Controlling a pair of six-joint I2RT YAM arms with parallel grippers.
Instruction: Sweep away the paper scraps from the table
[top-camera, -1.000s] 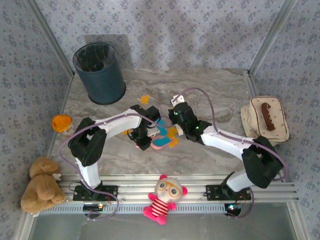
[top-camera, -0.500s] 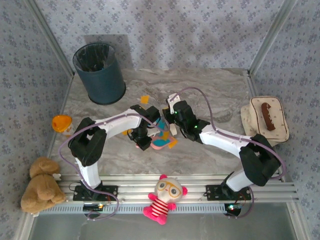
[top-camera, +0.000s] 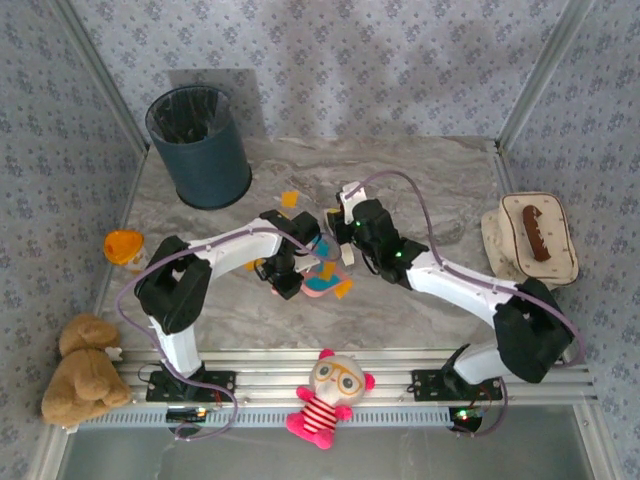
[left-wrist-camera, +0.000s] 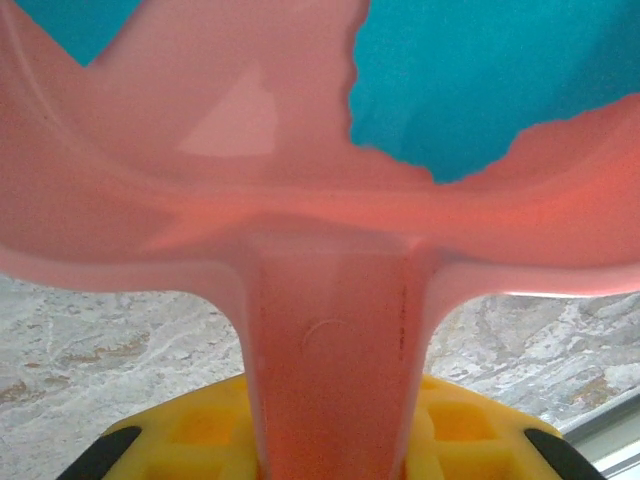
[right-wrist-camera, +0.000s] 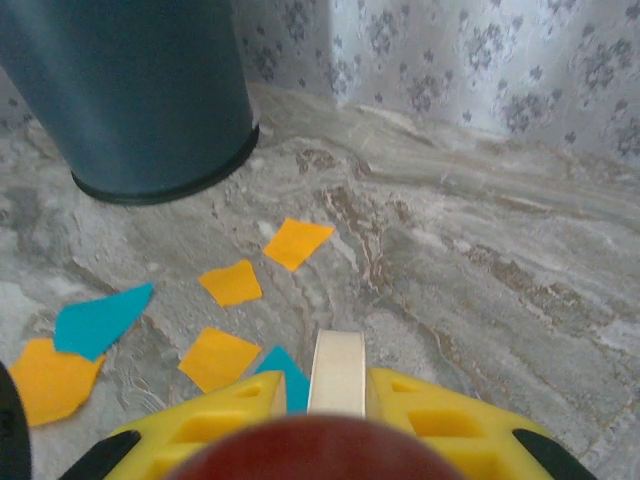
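The left gripper (top-camera: 286, 274) is clamping the handle of the pink dustpan (left-wrist-camera: 130, 190) from its left, while paper scraps (right-wrist-camera: 297, 242) are lying on the table (top-camera: 430, 190) just beyond the dustpan, some cyan ones inside it, and the right gripper (top-camera: 345, 240), at the dustpan's right, is pinching a cream strip (right-wrist-camera: 338, 372).

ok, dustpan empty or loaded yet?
Loaded. Left wrist view: cyan paper scraps lie inside the pink dustpan, its handle clamped in the left gripper. Orange scraps lie on the table.

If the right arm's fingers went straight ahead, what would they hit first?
Likely the table just right of the orange paper scraps; the bin sits off left. Depth is unclear.
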